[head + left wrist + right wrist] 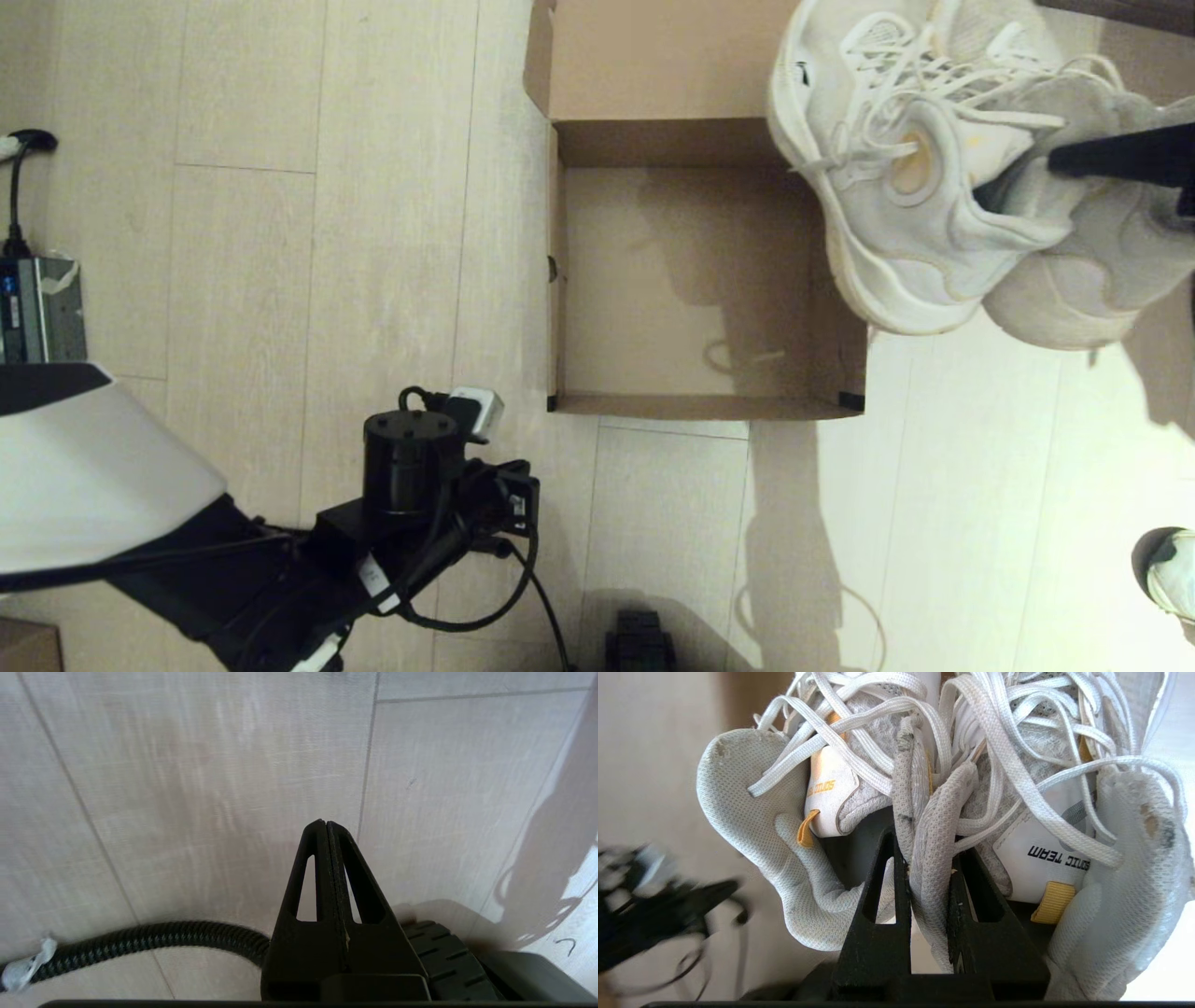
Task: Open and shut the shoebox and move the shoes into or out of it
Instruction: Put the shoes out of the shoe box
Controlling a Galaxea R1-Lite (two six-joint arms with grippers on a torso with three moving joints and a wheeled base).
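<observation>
The shoebox [569, 280] stands open on the floor, its lid flap [653, 56] folded back on the far side and its inside bare. Both shoes [896, 187] hang in the air over the box's right wall and the floor beyond it. My right gripper [1022, 177] comes in from the right. In the right wrist view that gripper [926, 842] is shut on the shoes' grey mesh collars [931, 872], pinched together, and laces dangle round them. My left gripper [325, 822] is shut on nothing and points at the floor, down at the near left.
A lone whitish shoe with a dark rim [1172, 574] lies at the near right edge. A grey device with a cable [37, 308] sits at the far left. A white piece [476, 406] and black cables are fixed to my left arm. A treaded wheel [448, 961] is beside my left gripper.
</observation>
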